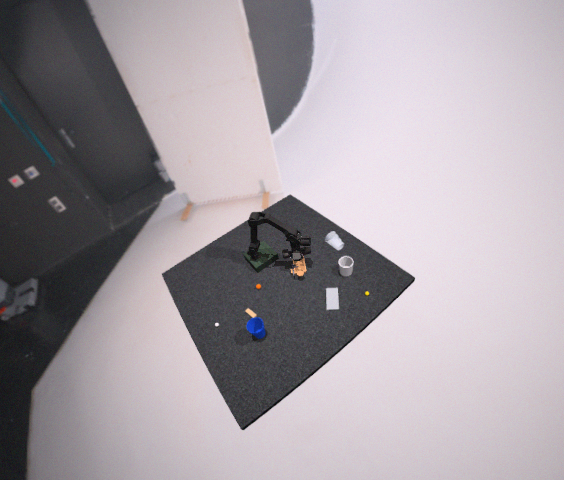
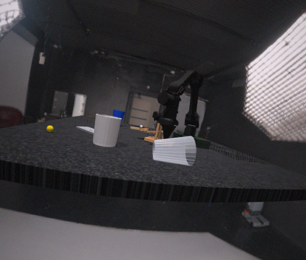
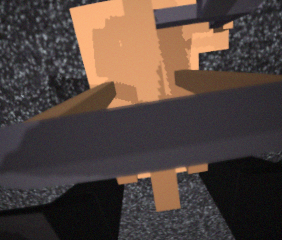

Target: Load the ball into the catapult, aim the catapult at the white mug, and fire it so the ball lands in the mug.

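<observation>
The light wooden catapult [image 1: 302,267] [image 2: 150,138] [image 3: 111,50] stands on the dark table. A dark bar crosses its frame in the wrist view. My gripper [image 1: 296,261] [image 2: 167,136] [image 3: 155,146] points down and is shut on the catapult at its end near the fingers; the exact contact is hidden behind the bar. The white mug [image 1: 345,266] [image 2: 107,130] stands upright apart from the catapult. An orange ball [image 1: 258,286], a yellow ball [image 1: 367,293] [image 2: 50,128] and a white ball [image 1: 216,324] [image 2: 141,126] lie apart on the table.
A translucent cup [image 1: 334,240] [image 2: 174,151] lies on its side near the mug. A pale flat slab [image 1: 332,298] [image 2: 85,129] lies beyond the catapult. A blue cup [image 1: 256,328] [image 2: 118,114] stands near a small wooden block [image 1: 250,312]. The arm's base sits on a green block [image 1: 258,264].
</observation>
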You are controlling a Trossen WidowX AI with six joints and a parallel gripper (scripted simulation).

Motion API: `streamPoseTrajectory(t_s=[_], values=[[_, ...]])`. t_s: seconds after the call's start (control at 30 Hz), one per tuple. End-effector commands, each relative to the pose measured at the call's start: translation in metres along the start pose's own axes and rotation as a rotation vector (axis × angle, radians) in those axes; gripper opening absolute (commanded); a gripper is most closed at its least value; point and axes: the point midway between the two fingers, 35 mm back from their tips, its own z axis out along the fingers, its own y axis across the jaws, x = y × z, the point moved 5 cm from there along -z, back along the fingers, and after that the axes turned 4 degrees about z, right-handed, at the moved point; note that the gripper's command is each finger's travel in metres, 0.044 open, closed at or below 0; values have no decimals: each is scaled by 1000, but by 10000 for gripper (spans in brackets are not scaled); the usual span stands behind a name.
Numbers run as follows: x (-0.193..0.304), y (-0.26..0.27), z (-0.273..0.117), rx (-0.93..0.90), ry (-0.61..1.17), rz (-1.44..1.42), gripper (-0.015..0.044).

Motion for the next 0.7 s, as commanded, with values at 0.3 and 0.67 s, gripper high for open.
streamPoseTrajectory(t_s=[0.3,0.67], values=[[0,0,-50,0,0,23,0],[0,2,-49,0,-2,395,0]])
